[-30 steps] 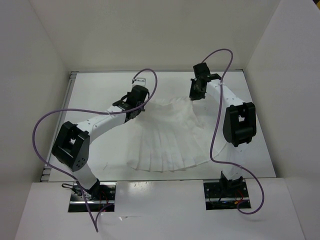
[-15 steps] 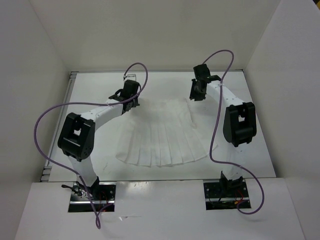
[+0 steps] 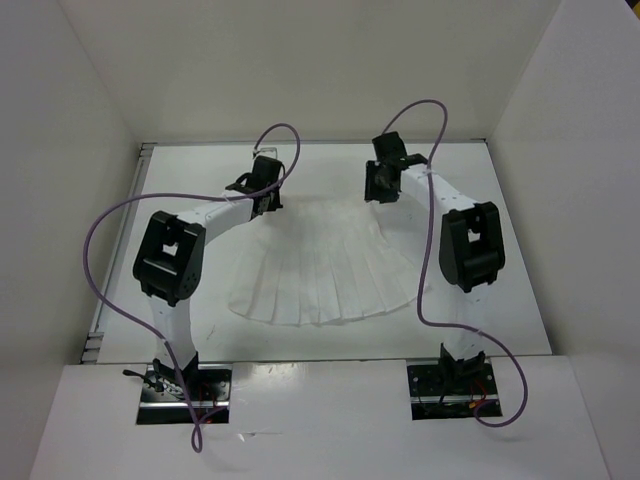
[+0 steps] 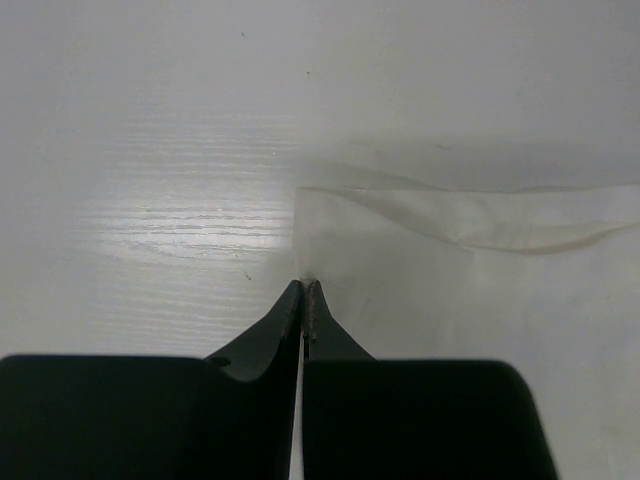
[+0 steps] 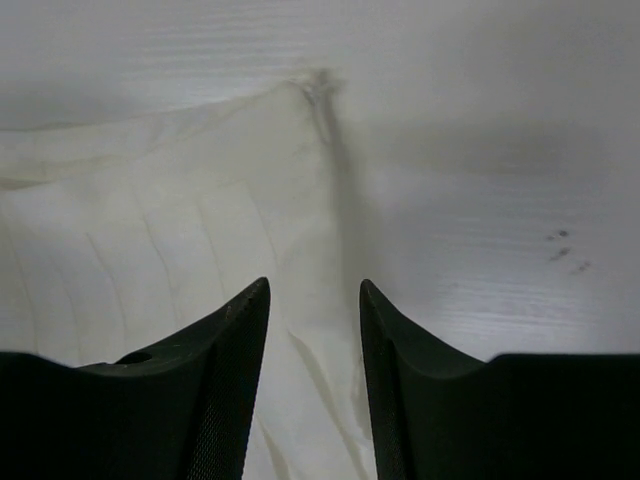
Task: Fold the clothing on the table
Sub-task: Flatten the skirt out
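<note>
White pleated fan-shaped fabric garment [image 3: 320, 280] lies spread flat on your flat white worktop [image 3: 510, 300], about midway across. Its narrow waist edge points to the far side and its wide hem to the near edge.

Your left jaws sit at the waist's left corner. They are pressed together, with the fabric edge nipped at their tips.

Your right jaws stand apart and hold nothing, low over the waist's right corner. Fabric shows between and beneath them. That corner is bunched into a small crease just ahead of them.

The waist edge runs between the two sets of jaws.
</note>
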### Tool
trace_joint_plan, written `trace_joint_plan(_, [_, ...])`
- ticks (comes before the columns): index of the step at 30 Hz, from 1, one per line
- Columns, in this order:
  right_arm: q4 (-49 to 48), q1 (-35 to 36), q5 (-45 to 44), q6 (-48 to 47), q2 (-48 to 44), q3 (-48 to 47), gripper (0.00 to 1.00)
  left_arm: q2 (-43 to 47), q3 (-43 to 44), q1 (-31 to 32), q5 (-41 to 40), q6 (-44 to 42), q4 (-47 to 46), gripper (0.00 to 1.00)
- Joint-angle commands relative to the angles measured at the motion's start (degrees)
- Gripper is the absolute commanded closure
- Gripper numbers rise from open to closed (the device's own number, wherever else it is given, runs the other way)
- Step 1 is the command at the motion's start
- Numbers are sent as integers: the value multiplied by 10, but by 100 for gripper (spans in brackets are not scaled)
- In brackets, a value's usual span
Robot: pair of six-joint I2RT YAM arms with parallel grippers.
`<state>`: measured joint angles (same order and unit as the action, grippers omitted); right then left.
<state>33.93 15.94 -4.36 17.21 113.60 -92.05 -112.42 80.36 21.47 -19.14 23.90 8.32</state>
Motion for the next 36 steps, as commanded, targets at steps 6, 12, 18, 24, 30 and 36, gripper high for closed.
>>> trace_joint_plan(6, [3,32,23,-51,88,-137,53,-35,47,-25,23,-10,-13,100])
trace_joint_plan(12, [3,32,-25,-56,133,-166,57,-40,53,-31,44,-15,-13,100])
trace_joint_plan(18, [-3,32,-50,-56,162,-174,57,-40,53,-36,59,-25,-8,100])
trace_joint_plan(24, [-3,32,-61,-56,190,-197,57,-46,59,-42,77,-25,-8,100])
trace_joint_plan(30, [-3,32,-85,-56,202,-225,57,-52,59,-42,82,-25,-8,100])
trace_joint_plan(36, [3,27,-102,-56,196,-231,57,-52,64,-42,88,-25,-2,100])
